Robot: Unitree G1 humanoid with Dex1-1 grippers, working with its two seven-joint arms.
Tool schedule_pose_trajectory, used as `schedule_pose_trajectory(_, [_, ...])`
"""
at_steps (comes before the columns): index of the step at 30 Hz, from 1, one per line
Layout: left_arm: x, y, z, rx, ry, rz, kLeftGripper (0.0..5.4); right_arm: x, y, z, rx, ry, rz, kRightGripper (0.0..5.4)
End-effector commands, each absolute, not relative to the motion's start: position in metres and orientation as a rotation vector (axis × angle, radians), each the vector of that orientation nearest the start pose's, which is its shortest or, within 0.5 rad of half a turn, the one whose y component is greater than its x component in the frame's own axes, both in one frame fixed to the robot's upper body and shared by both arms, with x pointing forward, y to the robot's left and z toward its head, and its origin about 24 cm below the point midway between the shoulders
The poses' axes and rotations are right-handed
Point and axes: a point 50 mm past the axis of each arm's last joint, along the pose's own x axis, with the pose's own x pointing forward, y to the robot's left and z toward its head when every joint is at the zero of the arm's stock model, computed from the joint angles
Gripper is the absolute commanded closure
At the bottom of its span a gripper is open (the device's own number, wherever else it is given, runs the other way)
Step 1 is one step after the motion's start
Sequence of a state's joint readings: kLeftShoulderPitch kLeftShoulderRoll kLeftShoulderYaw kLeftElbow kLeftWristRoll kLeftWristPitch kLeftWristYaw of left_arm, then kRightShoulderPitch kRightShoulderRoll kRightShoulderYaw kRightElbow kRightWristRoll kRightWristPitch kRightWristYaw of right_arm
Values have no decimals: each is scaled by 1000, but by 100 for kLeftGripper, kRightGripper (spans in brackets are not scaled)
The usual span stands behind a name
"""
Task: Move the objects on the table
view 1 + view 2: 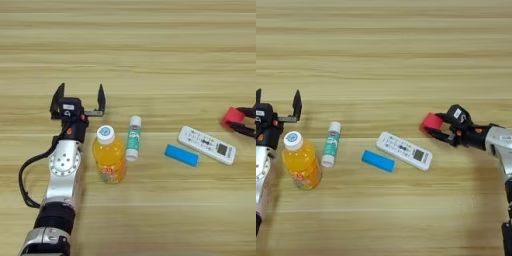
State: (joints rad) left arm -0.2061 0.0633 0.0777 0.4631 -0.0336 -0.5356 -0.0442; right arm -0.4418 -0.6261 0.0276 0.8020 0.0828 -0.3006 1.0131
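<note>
Your right tool (435, 128) has its two black fingers closed on the red cube (431, 121), holding it low over the surface (386, 55), just to the right of the white remote control (404, 151). The step in hand looks like setting that cube down. To do it well, pick a bare patch of wood and keep the cube apart from the remote's right end, since the two are near each other and a careless descent could nudge the remote. Bring the cube flat onto the wood before you part the fingers, so it does not tip or roll away. Then lift straight off instead of dragging sideways.

Your left tool (80, 96) is spread wide and grips nothing. It sits just behind the orange juice bottle (109, 156), whose white cap is close to the arm's wrist. The bottle stands upright and looks easy to topple, so keep that arm quiet while the right one works.

The white-and-green glue stick (133, 138) lies just beside the bottle on its right. The flat blue block (181, 154) lies between the glue stick and the remote, close to the remote's near end. None of these needs touching for this placement.
</note>
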Motion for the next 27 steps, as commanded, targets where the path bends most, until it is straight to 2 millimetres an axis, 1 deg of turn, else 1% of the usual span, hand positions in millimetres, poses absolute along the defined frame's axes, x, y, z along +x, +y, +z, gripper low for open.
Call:
schedule_pose_trajectory(1, [284, 169, 41, 38, -275, -5, 0, 295, -270, 47, -463, 304, 847, 313])
schedule_pose_trajectory(4, [284, 168, 41, 39, -275, -6, 0, 294, -270, 44, -461, 314, 859, 313])
schedule_pose_trajectory(5, [284, 168, 41, 39, -275, -7, 0, 293, -270, 44, -461, 315, 862, 275])
schedule_pose_trajectory(8, [284, 168, 41, 39, -276, -7, 0, 294, -270, 46, -467, 298, 863, 240])
schedule_pose_trajectory(13, [284, 167, 41, 40, -276, -8, 0, 300, -269, 63, -480, 207, 847, 176])
schedule_pose_trajectory(14, [284, 167, 41, 40, -276, -8, 0, 302, -268, 68, -481, 181, 843, 137])
schedule_pose_trajectory(17, [284, 166, 41, 40, -278, -7, 0, 307, -258, 99, -473, -21, 855, 98])
schedule_pose_trajectory(21, [284, 166, 41, 42, -277, -9, 0, 301, -236, 128, -442, -184, 958, 50])
schedule_pose_trajectory(23, [284, 166, 41, 42, -277, -9, 0, 297, -226, 136, -446, -219, 1006, 32])
schedule_pose_trajectory(24, [284, 165, 41, 42, -277, -9, 0, 295, -222, 138, -449, -226, 1025, 12])
schedule_pose_trajectory(27, [285, 165, 41, 41, -277, -9, 0, 292, -209, 142, -455, -234, 1087, 2])
